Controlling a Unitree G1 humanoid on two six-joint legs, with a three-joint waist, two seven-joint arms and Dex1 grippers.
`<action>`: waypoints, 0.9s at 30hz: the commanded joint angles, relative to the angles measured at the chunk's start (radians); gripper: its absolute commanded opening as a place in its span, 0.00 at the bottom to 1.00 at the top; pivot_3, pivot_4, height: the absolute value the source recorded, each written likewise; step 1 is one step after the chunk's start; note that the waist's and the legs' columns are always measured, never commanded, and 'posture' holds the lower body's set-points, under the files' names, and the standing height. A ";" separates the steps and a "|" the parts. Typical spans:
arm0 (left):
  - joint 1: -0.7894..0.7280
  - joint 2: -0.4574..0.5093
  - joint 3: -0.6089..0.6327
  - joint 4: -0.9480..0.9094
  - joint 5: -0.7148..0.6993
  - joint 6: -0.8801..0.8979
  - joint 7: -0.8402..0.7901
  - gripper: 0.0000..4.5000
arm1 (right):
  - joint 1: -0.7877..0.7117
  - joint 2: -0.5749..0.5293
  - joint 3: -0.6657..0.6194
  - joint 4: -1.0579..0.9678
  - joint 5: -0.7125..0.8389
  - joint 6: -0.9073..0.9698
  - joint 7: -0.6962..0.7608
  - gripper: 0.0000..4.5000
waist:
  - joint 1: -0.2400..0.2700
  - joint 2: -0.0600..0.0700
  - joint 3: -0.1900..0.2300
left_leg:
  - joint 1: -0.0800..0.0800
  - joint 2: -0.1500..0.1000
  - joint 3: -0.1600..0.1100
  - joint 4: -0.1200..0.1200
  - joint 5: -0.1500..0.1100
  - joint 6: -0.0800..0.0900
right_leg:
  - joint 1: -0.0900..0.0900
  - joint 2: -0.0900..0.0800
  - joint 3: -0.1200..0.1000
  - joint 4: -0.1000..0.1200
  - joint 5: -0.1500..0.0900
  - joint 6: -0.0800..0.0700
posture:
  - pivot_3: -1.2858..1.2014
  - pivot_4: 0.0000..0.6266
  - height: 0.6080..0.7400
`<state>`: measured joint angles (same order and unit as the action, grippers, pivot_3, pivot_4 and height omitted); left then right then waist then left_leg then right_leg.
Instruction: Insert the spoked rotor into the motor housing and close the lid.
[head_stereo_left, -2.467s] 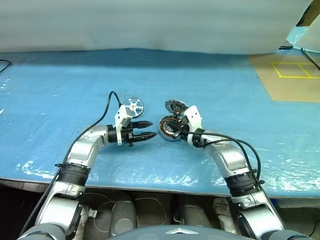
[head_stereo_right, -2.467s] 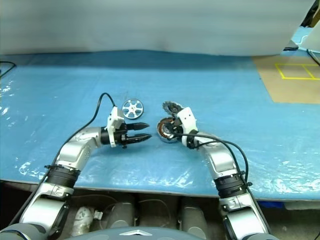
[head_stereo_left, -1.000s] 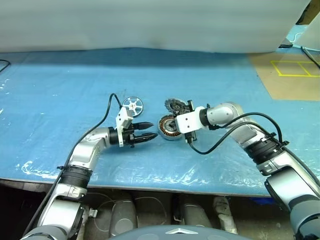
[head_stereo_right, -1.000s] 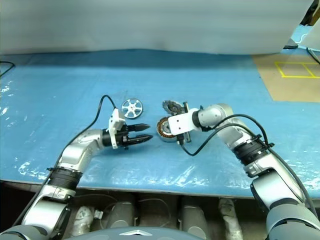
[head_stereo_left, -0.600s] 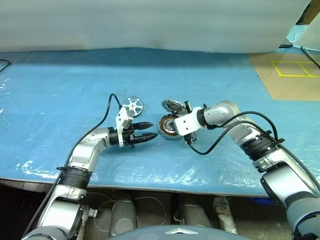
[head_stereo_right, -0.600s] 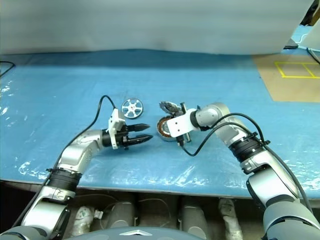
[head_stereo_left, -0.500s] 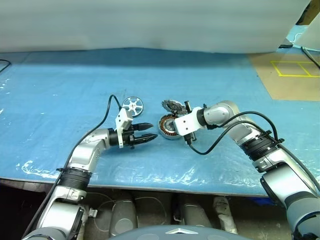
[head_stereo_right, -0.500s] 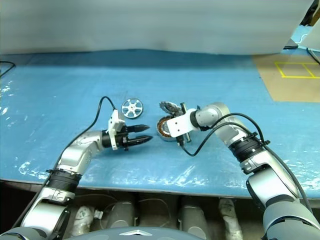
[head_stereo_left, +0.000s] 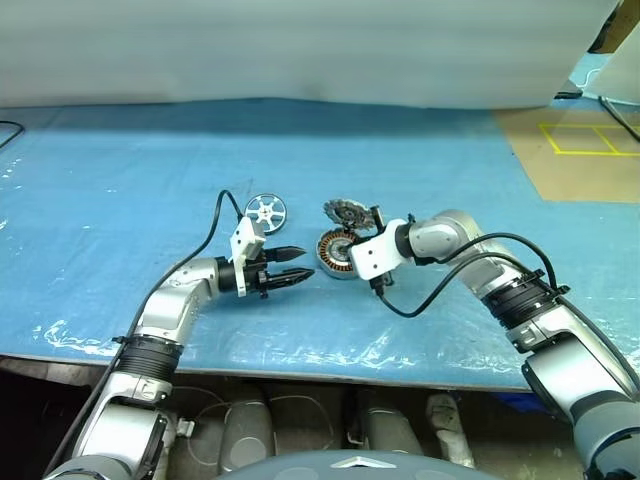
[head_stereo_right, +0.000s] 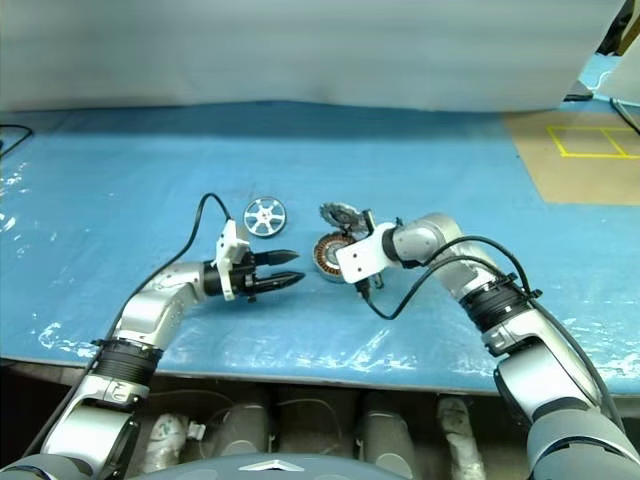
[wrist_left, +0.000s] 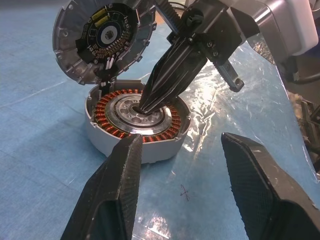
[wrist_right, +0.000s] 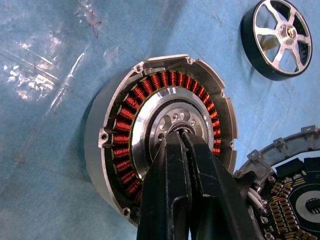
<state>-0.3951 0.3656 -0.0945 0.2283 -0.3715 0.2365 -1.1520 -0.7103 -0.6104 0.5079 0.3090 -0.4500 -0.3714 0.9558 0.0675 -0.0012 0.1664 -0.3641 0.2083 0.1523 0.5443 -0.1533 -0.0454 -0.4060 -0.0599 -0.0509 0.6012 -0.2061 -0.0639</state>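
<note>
The motor housing (head_stereo_left: 330, 255) lies on the blue table with its copper windings (wrist_right: 122, 132) facing up. My right gripper (wrist_right: 177, 136) is shut, and its tips are pushed into the housing's centre hole. The lid (head_stereo_left: 345, 212) stands tilted at the housing's far edge, wired to it, with its circuit-board face (wrist_left: 105, 35) showing. The spoked rotor (head_stereo_left: 265, 210) lies flat to the left of the lid, apart from both grippers. My left gripper (head_stereo_left: 300, 268) is open and empty. It points level at the housing (wrist_left: 160, 149) from a short way to its left.
Shiny blue plastic sheeting (head_stereo_left: 120, 200) covers the table, whose front edge (head_stereo_left: 300, 375) runs just before my arms. Brown board with yellow tape marks (head_stereo_left: 585, 150) lies at the far right. Black cables loop from both wrists.
My right wrist has rolled and its forearm has swung out to the right, with the tips staying at the housing's centre. The left arm has kept still.
</note>
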 joint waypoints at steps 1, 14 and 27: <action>-0.025 0.002 0.006 -0.009 -0.003 -0.020 -0.004 0.59 | 0.058 0.037 0.084 0.063 -0.079 0.002 -0.012 0.00 | -0.002 -0.002 -0.001 | 0.001 0.000 0.000 0.000 0.000 0.000 | 0.000 0.000 0.000 0.000 0.000 0.000 | 0.52 0.24 1.00; -0.004 0.012 0.011 -0.024 -0.005 -0.018 0.001 0.59 | 0.193 0.066 -0.140 -0.153 0.190 0.331 0.065 0.00 | 0.002 -0.004 -0.002 | 0.010 -0.001 0.000 -0.003 0.000 0.000 | 0.007 0.000 0.004 0.001 -0.005 0.008 | 0.52 0.24 1.00; -0.026 0.023 0.004 -0.007 -0.001 -0.016 -0.022 0.59 | 0.276 0.127 -0.223 -0.299 0.249 0.534 -0.073 0.00 | 0.000 -0.003 -0.002 | -0.001 -0.001 0.000 -0.006 0.000 0.000 | -0.003 0.001 0.002 -0.002 -0.007 0.007 | 0.52 0.24 1.00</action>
<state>-0.4132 0.3767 -0.0946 0.2345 -0.3697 0.2357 -1.1618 -0.4432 -0.4763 0.3094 0.0322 -0.2086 0.1425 0.9053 0.0680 -0.0046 0.1647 -0.3645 0.2075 0.1521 0.5385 -0.1535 -0.0456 -0.4090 -0.0593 -0.0493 0.5996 -0.2133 -0.0567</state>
